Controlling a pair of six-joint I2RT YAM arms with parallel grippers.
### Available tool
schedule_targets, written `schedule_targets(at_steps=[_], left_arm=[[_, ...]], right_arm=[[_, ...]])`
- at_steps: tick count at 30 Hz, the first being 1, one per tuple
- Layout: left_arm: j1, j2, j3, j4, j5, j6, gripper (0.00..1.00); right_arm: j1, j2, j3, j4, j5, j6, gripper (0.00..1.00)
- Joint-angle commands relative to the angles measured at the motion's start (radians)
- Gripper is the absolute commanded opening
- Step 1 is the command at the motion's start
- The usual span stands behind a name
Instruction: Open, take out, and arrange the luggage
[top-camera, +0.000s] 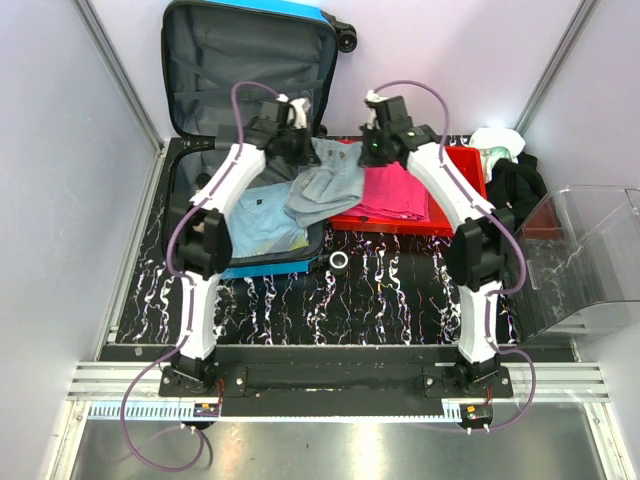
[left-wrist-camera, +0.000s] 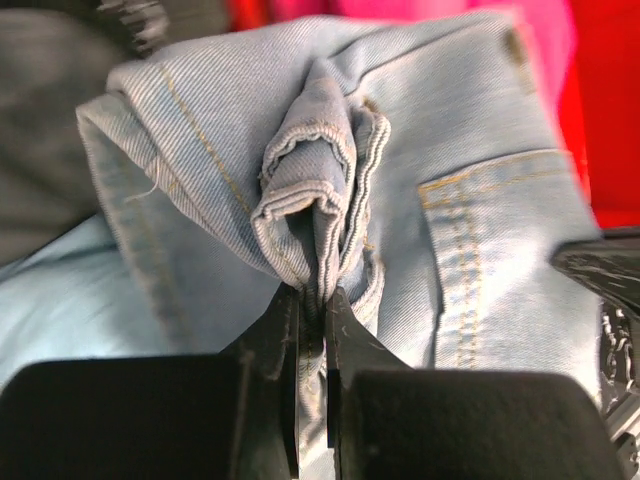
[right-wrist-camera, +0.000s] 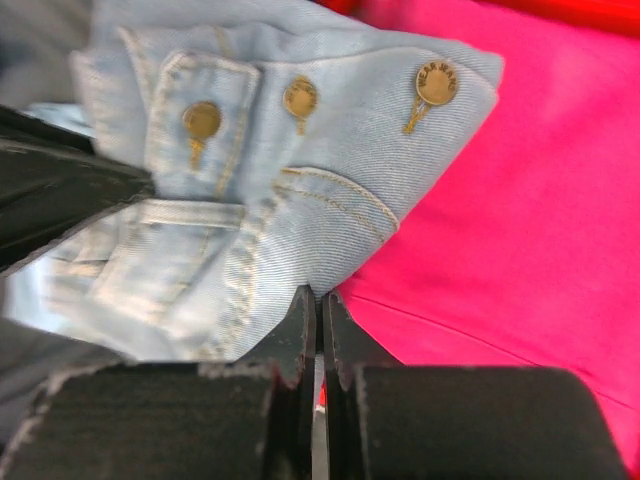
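The luggage (top-camera: 250, 60) is a bright blue suitcase lying open at the back left, lid raised and grey lining showing. A light blue shirt (top-camera: 262, 220) lies in its lower half. A pale denim garment (top-camera: 325, 190) hangs from both grippers over the suitcase edge and the red tray (top-camera: 465, 165). My left gripper (top-camera: 300, 150) is shut on a bunched fold of that denim (left-wrist-camera: 312, 292). My right gripper (top-camera: 372, 150) is shut on the denim's edge (right-wrist-camera: 320, 295), just beside a pink garment (right-wrist-camera: 520, 230) that lies in the tray. Brass buttons show on the denim (right-wrist-camera: 300, 180).
A small tape roll (top-camera: 339, 262) sits on the black marbled table in front of the tray. Dark clothing (top-camera: 520, 185) and a white item (top-camera: 497, 140) are piled at the right. A clear plastic bin (top-camera: 590, 260) stands at the far right.
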Motion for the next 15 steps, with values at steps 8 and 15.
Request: schedule_targets(at_steps=[8,15], left_arm=[[-0.153,0.151,0.177,0.189,0.005,-0.094,0.00],[-0.182,0.192,0.197,0.223,-0.048,-0.070,0.00]], right_arm=[[-0.189,-0.207,-0.356,0.212,0.055,-0.075,0.00],[-0.251,-0.198,-0.362,0.225,0.088,-0.124,0.00]])
